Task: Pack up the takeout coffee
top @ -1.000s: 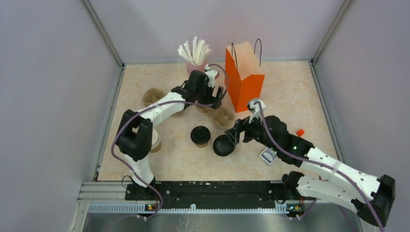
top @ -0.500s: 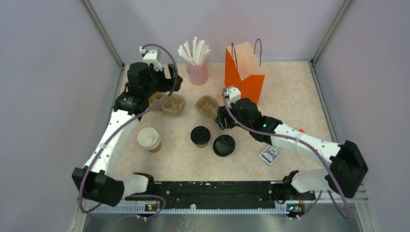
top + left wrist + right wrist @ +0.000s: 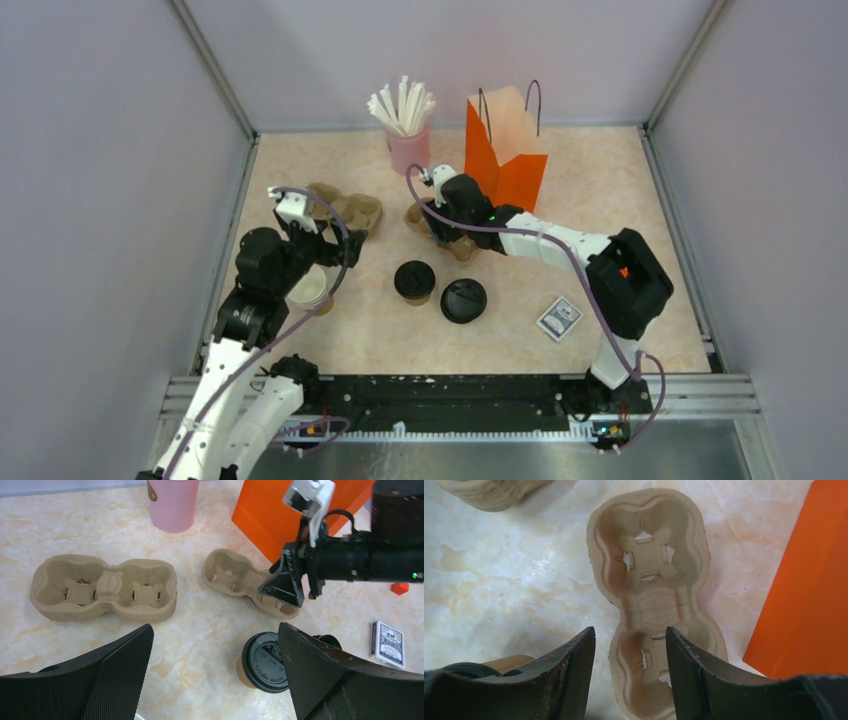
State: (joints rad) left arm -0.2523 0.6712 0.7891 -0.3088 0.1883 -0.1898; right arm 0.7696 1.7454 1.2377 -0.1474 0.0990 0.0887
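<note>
The takeout coffee, a short brown cup with a black sip lid, stands upright mid-table; it also shows in the left wrist view. The tall orange bag stands at the back. My left gripper is open wide and empty, hovering left of the coffee, above a lidless paper cup; in its own view the coffee sits by the right finger. My right gripper is open and empty, low over a small pulp cup carrier, with its jaws either side of the carrier's left rim.
A loose black lid lies right of the coffee. A second pulp carrier lies back left. A pink cup of straws stands beside the bag. A card box lies front right. Grey walls enclose the table.
My left arm has swung left from near the pink cup, to above the lidless cup. My right gripper has moved back and left, from near the loose lid to over the small carrier.
</note>
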